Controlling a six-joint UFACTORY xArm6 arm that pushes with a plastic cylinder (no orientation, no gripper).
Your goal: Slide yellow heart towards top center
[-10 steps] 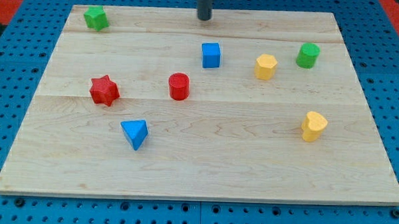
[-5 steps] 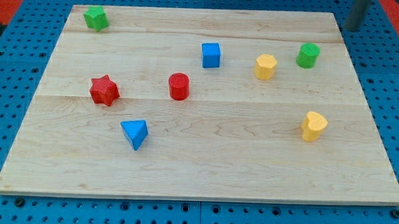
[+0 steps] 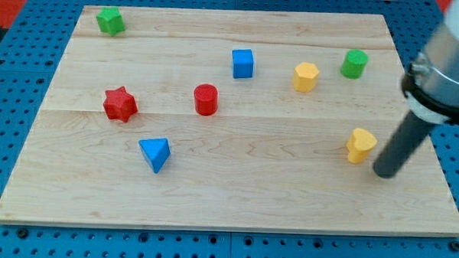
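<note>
The arm's pale housing (image 3: 450, 64) runs off the view's right and top edges — only 1 chunk shows, motion-blurred. My tip (image 3: 386, 173) is soft-edged too, so contact with the yellow heart (image 3: 360, 145) beside it can't be judged.

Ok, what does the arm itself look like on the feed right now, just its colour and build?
Only its end shows, at the view's right. A straight dark, near-black round rod ends in my tip, just right of the yellow heart block. Above it, the rod enters a wider pale grey, blurred cylindrical housing with a dark band at its lower edge. No cables or markings can be made out.
</note>
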